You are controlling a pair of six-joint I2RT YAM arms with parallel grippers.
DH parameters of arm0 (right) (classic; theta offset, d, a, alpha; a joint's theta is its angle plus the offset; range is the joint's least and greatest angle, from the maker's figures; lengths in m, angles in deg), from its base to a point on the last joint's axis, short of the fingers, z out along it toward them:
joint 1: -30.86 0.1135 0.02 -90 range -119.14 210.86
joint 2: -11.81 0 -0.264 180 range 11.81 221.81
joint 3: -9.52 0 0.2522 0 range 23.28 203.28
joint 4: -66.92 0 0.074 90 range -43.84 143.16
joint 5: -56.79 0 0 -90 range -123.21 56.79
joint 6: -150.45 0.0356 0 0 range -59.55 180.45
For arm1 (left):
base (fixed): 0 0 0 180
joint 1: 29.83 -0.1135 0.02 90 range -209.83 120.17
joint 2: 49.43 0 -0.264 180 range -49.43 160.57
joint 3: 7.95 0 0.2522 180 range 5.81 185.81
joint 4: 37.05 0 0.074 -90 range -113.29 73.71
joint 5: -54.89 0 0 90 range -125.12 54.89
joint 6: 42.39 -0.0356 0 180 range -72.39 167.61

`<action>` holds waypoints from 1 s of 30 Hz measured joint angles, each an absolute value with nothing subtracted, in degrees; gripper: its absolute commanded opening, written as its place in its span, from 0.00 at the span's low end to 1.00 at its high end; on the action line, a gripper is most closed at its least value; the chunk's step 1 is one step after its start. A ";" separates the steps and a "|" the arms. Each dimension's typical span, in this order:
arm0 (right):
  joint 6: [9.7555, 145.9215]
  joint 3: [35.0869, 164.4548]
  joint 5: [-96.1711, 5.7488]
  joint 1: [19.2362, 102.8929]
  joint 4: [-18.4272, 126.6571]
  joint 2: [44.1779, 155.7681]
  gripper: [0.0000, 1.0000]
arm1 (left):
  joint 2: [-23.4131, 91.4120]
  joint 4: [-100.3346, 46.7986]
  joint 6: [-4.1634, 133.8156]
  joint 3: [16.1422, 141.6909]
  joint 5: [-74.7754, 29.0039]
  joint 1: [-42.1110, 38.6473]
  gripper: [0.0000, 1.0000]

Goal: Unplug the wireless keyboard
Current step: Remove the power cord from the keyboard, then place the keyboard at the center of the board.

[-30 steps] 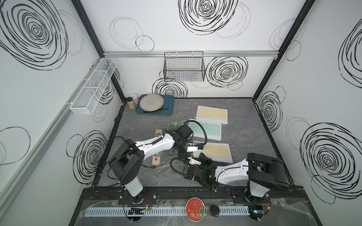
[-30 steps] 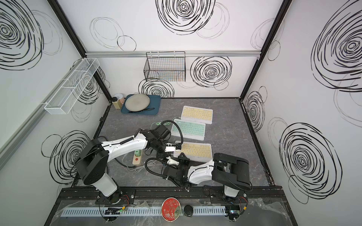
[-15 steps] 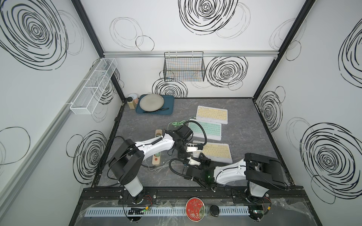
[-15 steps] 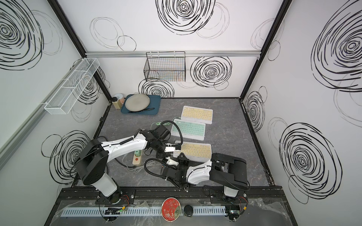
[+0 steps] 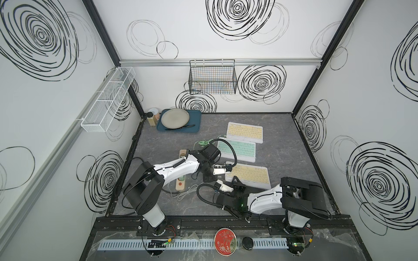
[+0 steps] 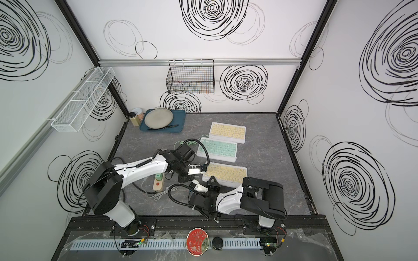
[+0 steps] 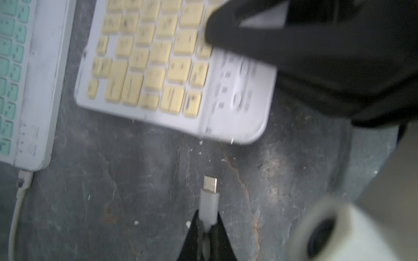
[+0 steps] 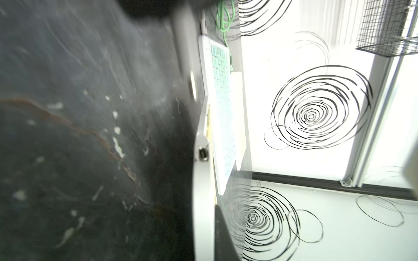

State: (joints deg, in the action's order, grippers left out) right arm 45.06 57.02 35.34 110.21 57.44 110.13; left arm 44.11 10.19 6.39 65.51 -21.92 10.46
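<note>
Pull-out step looks done: plug (image 7: 210,192) sits free of the near yellow keyboard (image 7: 158,67) on bench (image 7: 113,192), L end effector (image 7: 208,222) clenched on its boot. R end effector (image 7: 211,31) grips that keyboard by its edge. Next: carry plug clear, let go w/o snagging.

You're looking at a robotics lab test cell: white walls (image 5: 181,34) scribbled with black spirals (image 5: 237,13), black frame posts (image 5: 104,36) — and robot arms (image 5: 176,169) bolted to a rail (image 5: 203,222) beside a grey tabletop (image 5: 162,149).
</note>
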 measured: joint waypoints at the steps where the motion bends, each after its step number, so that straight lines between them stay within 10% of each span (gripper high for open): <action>1: 44.79 55.99 36.19 110.06 57.72 109.89 0.00 | 43.69 10.54 6.66 65.47 -22.84 10.20 0.00; 19: 45.54 54.02 37.81 108.62 59.03 106.33 0.00 | 40.52 10.21 7.62 63.22 -27.96 11.16 0.00; 30: 47.72 57.13 36.17 109.34 53.28 112.80 0.12 | 41.64 6.52 9.32 62.06 -27.54 10.55 0.41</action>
